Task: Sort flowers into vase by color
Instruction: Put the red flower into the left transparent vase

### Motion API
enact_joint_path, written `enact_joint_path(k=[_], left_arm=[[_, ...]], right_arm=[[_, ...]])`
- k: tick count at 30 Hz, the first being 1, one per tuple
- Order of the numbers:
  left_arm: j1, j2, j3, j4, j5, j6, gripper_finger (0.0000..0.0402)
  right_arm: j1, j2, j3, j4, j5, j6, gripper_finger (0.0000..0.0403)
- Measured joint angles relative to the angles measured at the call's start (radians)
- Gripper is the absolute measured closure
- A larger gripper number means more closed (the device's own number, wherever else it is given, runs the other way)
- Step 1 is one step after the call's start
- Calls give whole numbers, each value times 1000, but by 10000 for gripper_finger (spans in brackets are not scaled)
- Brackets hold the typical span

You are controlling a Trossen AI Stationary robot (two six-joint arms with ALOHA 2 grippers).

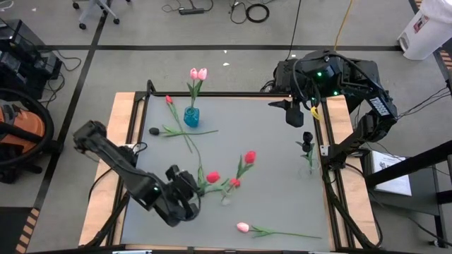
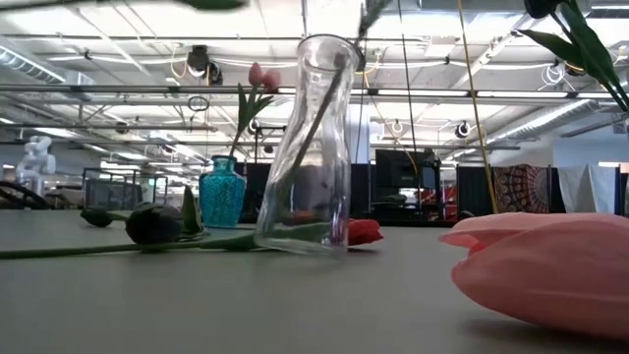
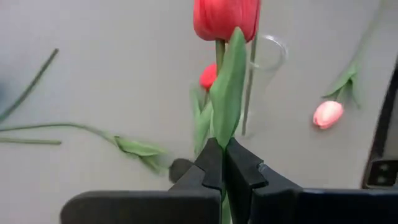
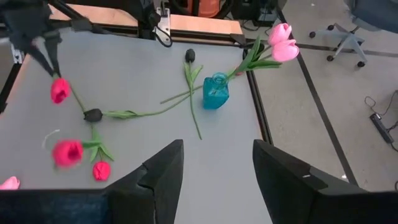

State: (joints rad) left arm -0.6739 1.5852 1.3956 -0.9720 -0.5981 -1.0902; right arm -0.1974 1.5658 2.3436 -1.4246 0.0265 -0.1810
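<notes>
Left hand point(image 1: 189, 192) at near-left of the surface point(image 1: 275, 144), fingers point(image 3: 211, 163) clamped shut on the green stem of a red tulip point(image 3: 225, 17), bud lifted above the fingertips. Right hand point(image 4: 214, 165) parked over the far-right corner, fingers part open, holding nothing.

Teal vase point(image 1: 191, 116) at far centre-left, upright, two pink tulips point(image 1: 198, 73) standing in it. Clear glass vase point(image 2: 307, 147) upright near the centre of the surface, just beside the held stem in the left wrist view. One red tulip standing in it, another lying beside it at centre, flat on the surface. Another red tulip point(image 1: 169, 100) lying at far left, near the teal vase. Black tulip point(image 1: 154, 130) lying left of the teal vase, its stem crossing another green stem. Second black tulip point(image 1: 308, 137) at the right edge, standing above the surface; cannot tell what holds it. Pink tulip point(image 1: 243, 227) lying at the near edge, stem running right; fills the near right of the low view.
</notes>
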Motion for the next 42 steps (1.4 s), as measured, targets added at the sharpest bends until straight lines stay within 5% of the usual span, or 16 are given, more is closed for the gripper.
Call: enact_joint_path(k=[15, 21, 27, 34, 42], left_arm=[[64, -127, -1, -117, -100, 60, 400], [94, -171, 46, -107, -292, 92, 400], [125, -192, 186, -91, -505, 282, 400], [159, -196, 265, 290, -576, 723, 400], [176, -195, 265, 731, -393, 1089, 400]], right_arm=[[0, 0, 0, 1, 2, 4, 218], [0, 0, 0, 5, 3, 4, 218], [0, 0, 0, 19, 3, 6, 218], [0, 0, 0, 47, 4, 31, 218], [-1, 0, 0, 65, 5, 31, 218]])
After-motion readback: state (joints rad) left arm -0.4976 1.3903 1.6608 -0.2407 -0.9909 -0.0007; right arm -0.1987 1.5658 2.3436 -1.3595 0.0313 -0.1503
